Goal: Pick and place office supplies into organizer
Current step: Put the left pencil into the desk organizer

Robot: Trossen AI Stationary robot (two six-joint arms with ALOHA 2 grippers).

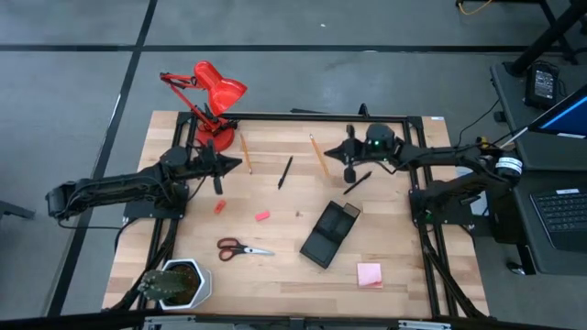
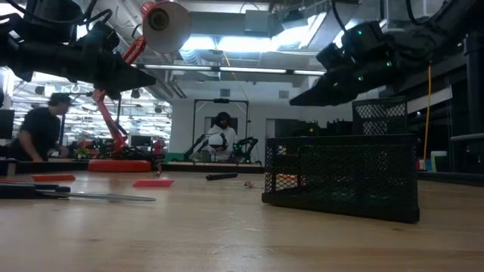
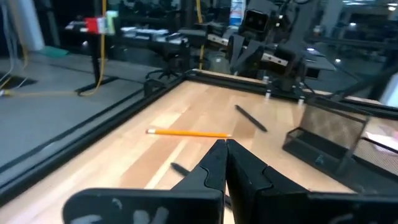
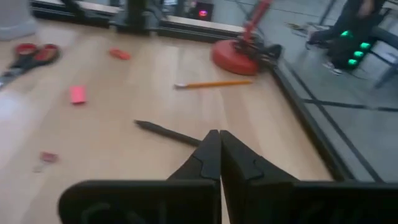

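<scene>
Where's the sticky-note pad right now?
In the high view, the pink sticky-note pad lies flat on the table's near right part, just right of the black organizer and apart from it, far from both arms.

The wooden table (image 1: 404,275) carried plenty: two pencils (image 1: 246,152) (image 1: 319,155), two black pens (image 1: 285,171) (image 1: 358,181), eraser bits (image 1: 262,216) (image 1: 219,207), red-handled scissors (image 1: 242,247), a pink sticky pad (image 1: 370,274), the black organizer (image 1: 330,234), a potted plant (image 1: 179,283) and the red lamp (image 1: 209,103).
</scene>
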